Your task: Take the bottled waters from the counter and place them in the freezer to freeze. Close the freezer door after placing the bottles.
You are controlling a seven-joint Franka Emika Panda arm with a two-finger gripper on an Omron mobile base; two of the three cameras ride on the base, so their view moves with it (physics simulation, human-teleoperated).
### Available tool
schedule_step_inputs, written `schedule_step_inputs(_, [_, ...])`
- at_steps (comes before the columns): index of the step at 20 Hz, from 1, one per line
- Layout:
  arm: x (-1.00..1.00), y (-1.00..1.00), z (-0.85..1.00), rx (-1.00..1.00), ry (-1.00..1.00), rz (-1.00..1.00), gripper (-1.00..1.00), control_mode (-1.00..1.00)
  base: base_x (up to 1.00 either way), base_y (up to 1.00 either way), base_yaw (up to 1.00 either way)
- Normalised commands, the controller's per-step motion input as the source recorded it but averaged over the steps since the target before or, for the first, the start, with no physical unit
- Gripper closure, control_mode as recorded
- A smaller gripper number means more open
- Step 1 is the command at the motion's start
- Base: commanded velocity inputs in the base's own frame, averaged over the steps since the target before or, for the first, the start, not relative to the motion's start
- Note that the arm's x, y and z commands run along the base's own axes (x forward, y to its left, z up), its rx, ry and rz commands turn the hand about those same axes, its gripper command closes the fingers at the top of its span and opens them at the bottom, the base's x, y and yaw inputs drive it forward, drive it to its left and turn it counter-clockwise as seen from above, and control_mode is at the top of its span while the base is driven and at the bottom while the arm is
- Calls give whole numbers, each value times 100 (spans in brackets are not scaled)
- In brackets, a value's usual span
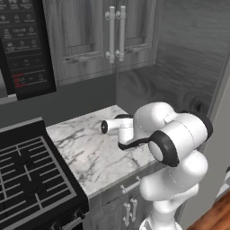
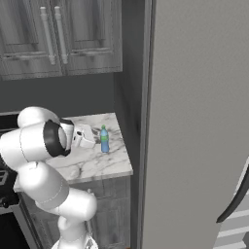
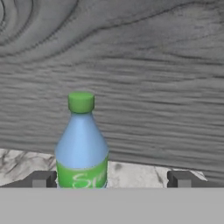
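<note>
Left base view: the white arm (image 1: pixel 175 148) is folded over the right end of the marble desk (image 1: pixel 85 148), with its wrist pointing left along the desk top. A black stove (image 1: pixel 31 175) adjoins the desk on the left, a dark microwave panel (image 1: pixel 24 45) hangs above it, and grey wood wall cabinets (image 1: pixel 103 36) with silver handles hang over the desk. The arm hides the right corner of the desk.

Right base view: one bottle (image 2: pixel 104 139), blue with a green cap, stands upright on the desk near its far right part, close to the dark wood side panel (image 2: pixel 129 87). The hand sits just left of the bottle at about the same height; contact cannot be judged here. The freezer door (image 2: pixel 194 121), a tall light-grey panel, stands right of the desk, its dark handle (image 2: pixel 236 199) at the lower right.

Hand view: the bottle stands upright in front of the wood panel, left of centre. The jaws (image 3: pixel 111 179) are spread fully wide and hold nothing; the bottle lies between the two fingertips (image 3: pixel 41 179), close to the left one.
</note>
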Motion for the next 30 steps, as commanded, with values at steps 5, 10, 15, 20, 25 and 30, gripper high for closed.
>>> schedule_step_inputs(5, [9,-5,-2,0,0,0,-100,-100,0,0,0])
schedule_step_inputs(10, [6,0,0,0,0,0,-100,-100,0,0,0])
schedule_step_inputs(15, [11,0,-1,0,0,0,-100,-100,0,0,0])
schedule_step_inputs(20, [14,0,-3,0,0,0,-100,-100,0,0,0])
schedule_step_inputs(25, [10,0,-6,0,0,0,-100,-100,0,0,0])
schedule_step_inputs(30, [8,0,-8,0,0,0,-100,-100,0,0,0])
